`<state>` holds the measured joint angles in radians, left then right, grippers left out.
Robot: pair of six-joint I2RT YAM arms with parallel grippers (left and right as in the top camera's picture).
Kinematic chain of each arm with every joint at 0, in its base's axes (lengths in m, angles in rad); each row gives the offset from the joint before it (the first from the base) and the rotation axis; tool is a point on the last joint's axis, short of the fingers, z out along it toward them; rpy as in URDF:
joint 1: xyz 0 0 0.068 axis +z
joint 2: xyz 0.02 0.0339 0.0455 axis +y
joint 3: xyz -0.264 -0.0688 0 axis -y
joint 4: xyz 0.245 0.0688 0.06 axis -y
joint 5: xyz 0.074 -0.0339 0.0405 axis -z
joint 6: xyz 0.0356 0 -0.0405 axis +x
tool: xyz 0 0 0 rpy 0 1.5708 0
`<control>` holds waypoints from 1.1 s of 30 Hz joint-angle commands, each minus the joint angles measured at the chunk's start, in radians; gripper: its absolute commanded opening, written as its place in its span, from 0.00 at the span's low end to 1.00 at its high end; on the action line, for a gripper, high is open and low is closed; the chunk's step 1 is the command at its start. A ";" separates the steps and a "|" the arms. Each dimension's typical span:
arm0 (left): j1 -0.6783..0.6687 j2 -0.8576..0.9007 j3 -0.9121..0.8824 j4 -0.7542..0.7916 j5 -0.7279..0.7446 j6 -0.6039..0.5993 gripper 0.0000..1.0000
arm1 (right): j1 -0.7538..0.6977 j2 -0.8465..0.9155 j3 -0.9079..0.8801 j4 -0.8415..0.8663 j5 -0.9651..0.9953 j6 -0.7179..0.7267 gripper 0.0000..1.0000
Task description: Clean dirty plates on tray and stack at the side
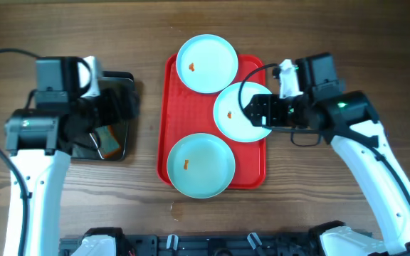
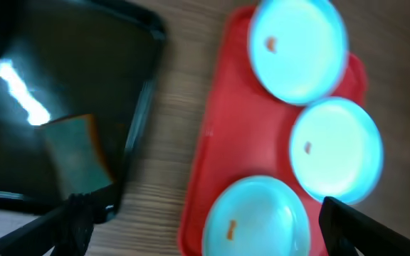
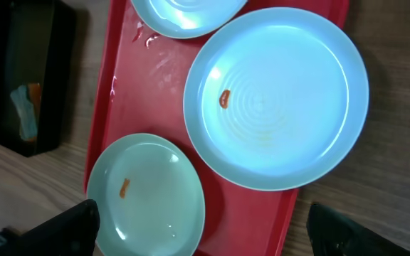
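Three round pale blue-white shallow plates (image 1: 201, 165) on the large red rectangular plastic tray (image 1: 180, 107), each with an orange speck. Middle one overhanging the right rim, perhaps touching its neighbour; hard to confirm. Right gripper (image 1: 255, 110) spread wide above it, empty. Left gripper (image 1: 109, 117) equally wide over the small black rectangular tray (image 2: 70, 64) and its green-and-orange sponge (image 2: 77, 153). Risk: tipping or sliding that plate off the rim if pressed off-centre.

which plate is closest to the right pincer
The middle plate, the one overhanging the tray's right rim: the right pincer hangs above its edge. The far plate and near plate lie farther off.
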<state>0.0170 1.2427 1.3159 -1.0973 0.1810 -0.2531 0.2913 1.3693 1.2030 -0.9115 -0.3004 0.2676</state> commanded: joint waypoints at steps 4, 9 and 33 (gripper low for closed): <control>0.141 0.014 -0.046 -0.009 -0.201 -0.039 1.00 | 0.020 0.008 -0.001 0.055 0.067 0.032 0.90; 0.171 0.073 -0.175 0.061 -0.229 -0.039 0.92 | 0.020 0.009 -0.001 0.063 0.064 0.050 0.89; 0.171 0.647 -0.286 0.429 -0.132 -0.017 0.04 | 0.020 0.009 -0.001 0.047 0.064 0.051 0.89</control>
<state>0.1864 1.8088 1.0424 -0.7055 -0.0090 -0.2974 0.3069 1.3708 1.2030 -0.8612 -0.2527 0.3103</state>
